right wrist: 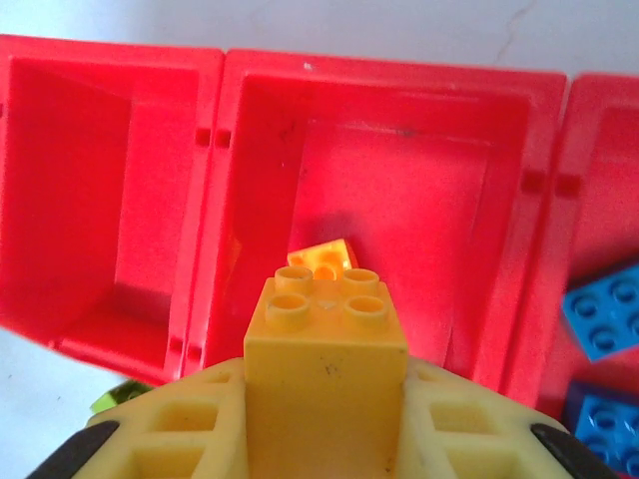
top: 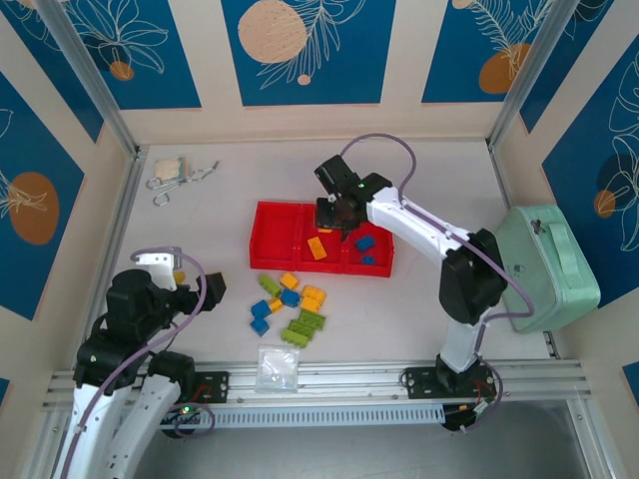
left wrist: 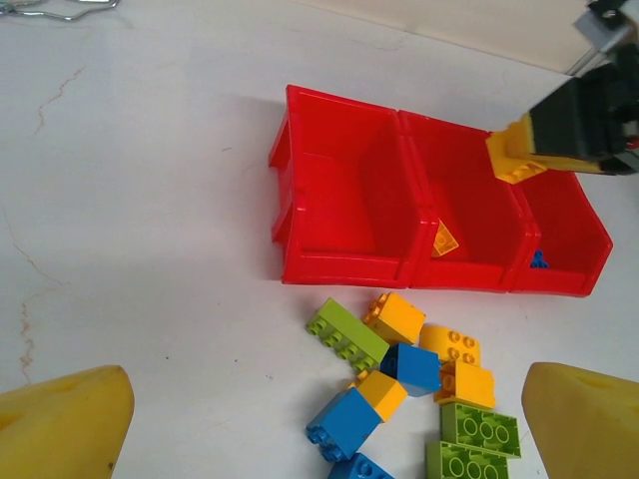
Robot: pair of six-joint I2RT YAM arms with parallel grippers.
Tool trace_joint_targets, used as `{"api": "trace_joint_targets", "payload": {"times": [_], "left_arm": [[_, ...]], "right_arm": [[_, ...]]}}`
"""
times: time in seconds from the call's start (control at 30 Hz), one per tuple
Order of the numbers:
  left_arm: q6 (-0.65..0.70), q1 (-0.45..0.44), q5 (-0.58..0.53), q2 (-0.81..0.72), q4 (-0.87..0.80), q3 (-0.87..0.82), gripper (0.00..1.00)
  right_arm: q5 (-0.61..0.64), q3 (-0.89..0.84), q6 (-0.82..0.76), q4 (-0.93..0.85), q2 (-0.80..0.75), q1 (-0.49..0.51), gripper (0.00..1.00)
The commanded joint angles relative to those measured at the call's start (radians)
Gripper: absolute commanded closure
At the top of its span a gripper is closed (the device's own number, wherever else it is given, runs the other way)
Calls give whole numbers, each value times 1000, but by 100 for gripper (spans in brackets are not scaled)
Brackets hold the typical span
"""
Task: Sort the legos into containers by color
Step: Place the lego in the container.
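Nothing readable is showing anywhere: no text, label, brand, number or sign. The studs of the brick (right wrist: 324, 299) closest to the right wrist camera are appearing too blurred for any lettering to be made out.

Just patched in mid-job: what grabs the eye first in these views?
The red tray stands out mid-table, with the right hand shut on an orange-yellow brick over its middle compartment, where one orange-yellow piece already lies. Nearer the arms, a loose pile of green, blue and orange-yellow legos waits unsorted.
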Motion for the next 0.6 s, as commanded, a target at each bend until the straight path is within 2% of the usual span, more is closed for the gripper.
{"api": "trace_joint_targets", "payload": {"times": [0.0, 0.2, 0.3, 0.57], "left_arm": [[17, -1, 18, -16, 19, -11, 1], [23, -1, 58, -16, 26, -12, 1], [23, -2, 58, -22, 27, -13, 1], [24, -1, 60, -23, 30, -16, 1]], "right_arm": [[-35, 82, -71, -20, 63, -5, 82], [-28, 173, -77, -46, 183, -10, 81], [-27, 204, -72, -67, 218, -7, 76], [18, 204, -51, -131, 155, 14, 30]]}}
